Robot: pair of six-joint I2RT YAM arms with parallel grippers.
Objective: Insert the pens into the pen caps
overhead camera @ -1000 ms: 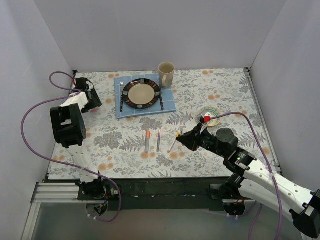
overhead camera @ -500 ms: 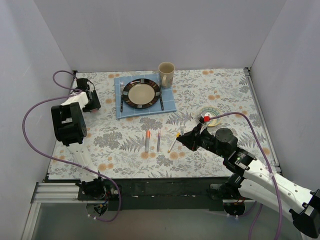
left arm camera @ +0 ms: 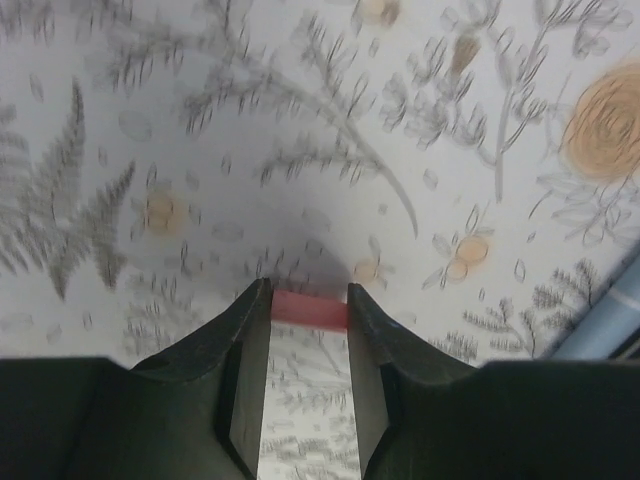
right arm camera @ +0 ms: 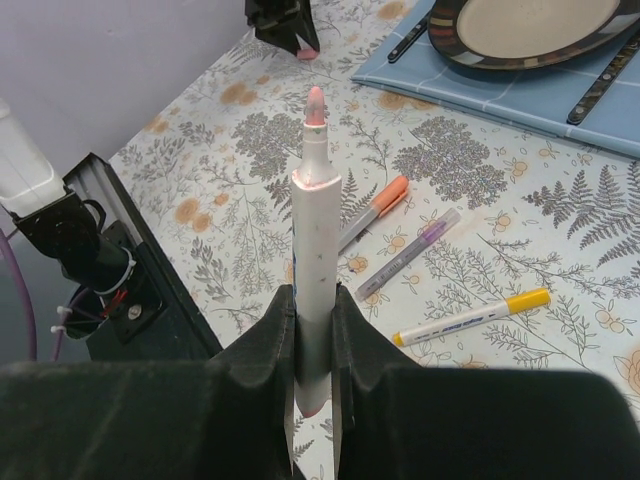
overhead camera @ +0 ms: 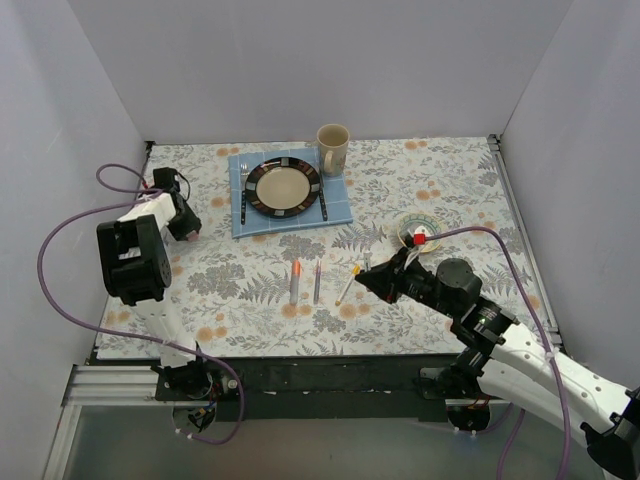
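Observation:
My left gripper (left arm camera: 308, 296) is shut on a small pink pen cap (left arm camera: 310, 309), held crosswise at its fingertips just above the floral cloth. It is at the table's far left (overhead camera: 185, 226) and shows at the top of the right wrist view (right arm camera: 284, 22). My right gripper (right arm camera: 313, 296) is shut on a white-barrelled pen (right arm camera: 318, 220) whose bare pink tip points toward the left gripper. In the top view the right gripper (overhead camera: 372, 281) is right of centre. An orange pen (overhead camera: 295, 281), a purple pen (overhead camera: 317, 282) and a yellow pen (overhead camera: 348, 284) lie side by side on the cloth.
A dark-rimmed plate (overhead camera: 283, 187) sits on a blue mat (overhead camera: 340, 208) with a fork and a knife beside it. A mug (overhead camera: 332, 148) stands on the mat's back right corner. A small round dish (overhead camera: 416, 229) lies right of centre. Purple cables loop by the left arm.
My left gripper has moved toward the near side of the table with the pink cap, and its cable loop has shifted. My right gripper has edged slightly right and nearer with the pen.

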